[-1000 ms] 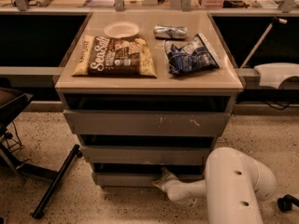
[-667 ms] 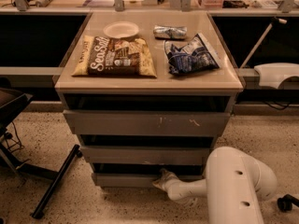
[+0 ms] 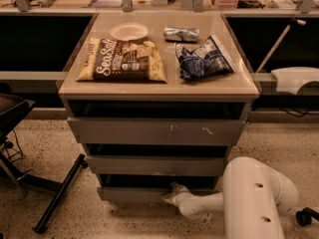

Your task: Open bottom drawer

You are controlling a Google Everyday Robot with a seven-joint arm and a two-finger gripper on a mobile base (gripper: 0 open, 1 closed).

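Note:
The bottom drawer point(image 3: 129, 193) is the narrow, plain grey front lowest in the cabinet, near the floor. Above it sit the mid-sized front point(image 3: 154, 165) and the tallest front with pale scratch marks point(image 3: 157, 131). My gripper point(image 3: 172, 193) is at the top edge of the bottom drawer's front, right of its middle, reaching into the dark gap above it. The white arm point(image 3: 249, 203) comes in from the lower right.
On the cabinet top lie a Sea Salt chip bag point(image 3: 122, 60), a white plate point(image 3: 129, 31), a blue chip bag point(image 3: 203, 59) and a small silver packet point(image 3: 181, 34). A black chair base point(image 3: 55, 195) stands on the speckled floor at left. A white object point(image 3: 295, 78) sits at right.

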